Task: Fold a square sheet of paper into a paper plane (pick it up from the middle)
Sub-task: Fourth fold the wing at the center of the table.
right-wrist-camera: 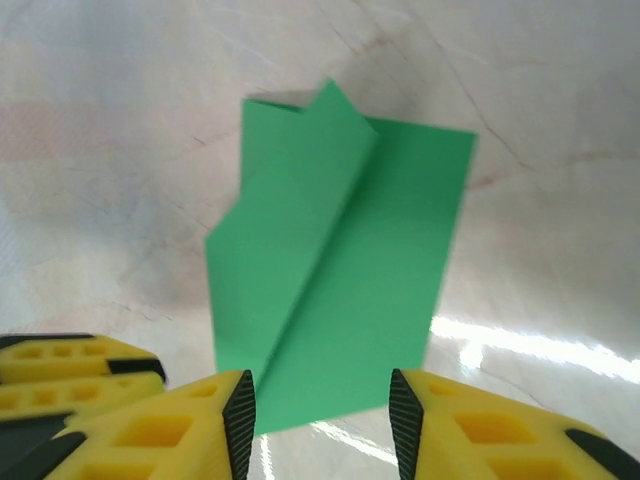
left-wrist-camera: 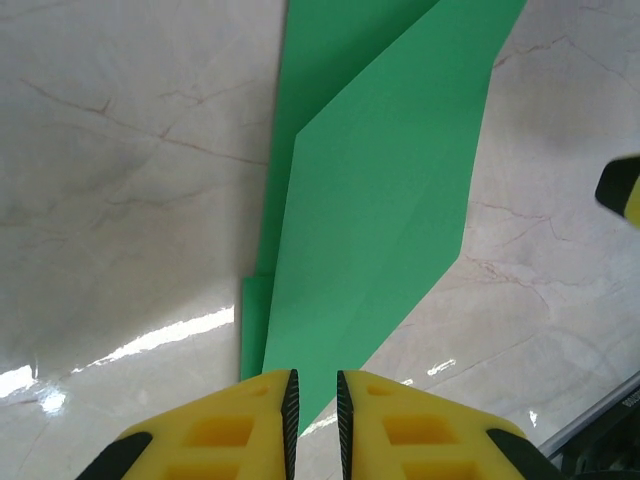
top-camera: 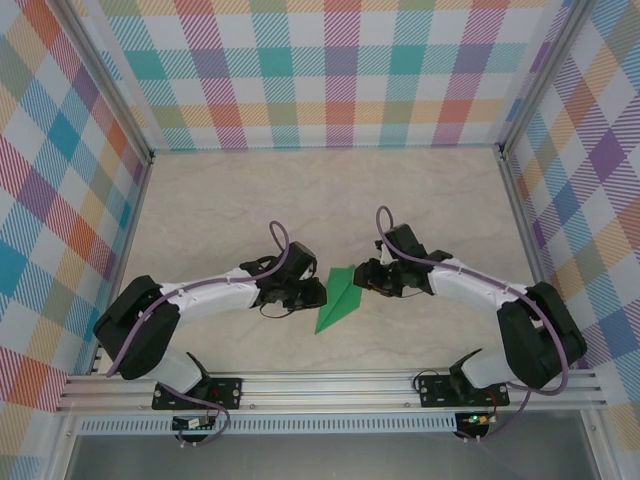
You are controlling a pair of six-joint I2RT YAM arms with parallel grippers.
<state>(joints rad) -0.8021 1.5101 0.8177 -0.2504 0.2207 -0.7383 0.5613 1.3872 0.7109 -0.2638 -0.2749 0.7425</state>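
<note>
The paper plane [top-camera: 337, 300] lies flat on the pale marbled counter [top-camera: 250, 200], in the gap between the two claws, which face each other from either side. From above, the left claw [top-camera: 322, 293] has its tips at the plane's long edge, about halfway along. The right claw [top-camera: 358, 280] meets the broad end on the opposite side. The plane's pointed end reaches past the left claw's tips towards the arm bases. In the left wrist view the yellow fingers [left-wrist-camera: 230, 430] of that claw are drawn almost together, leaving a thin slit between the black pads. A corner of the green paper runs right up to that slit. Whether the pads pinch the paper or merely sit over it I cannot tell. Ahead of this claw the folded sheet stretches away in layered flaps, and a yellow and black fingertip of the other claw shows off to its right. In the right wrist view the right claw's fingers [right-wrist-camera: 235, 415] stand clearly apart, jaws open, with the near end of the plane lying between the two pads. The paper's edge sits just beside the left-hand pad and reaches the other. Ahead of this claw a centre crease runs up the green shape, with one flap raised along it. The left claw's yellow fingers sit low to the left of this claw.
</note>
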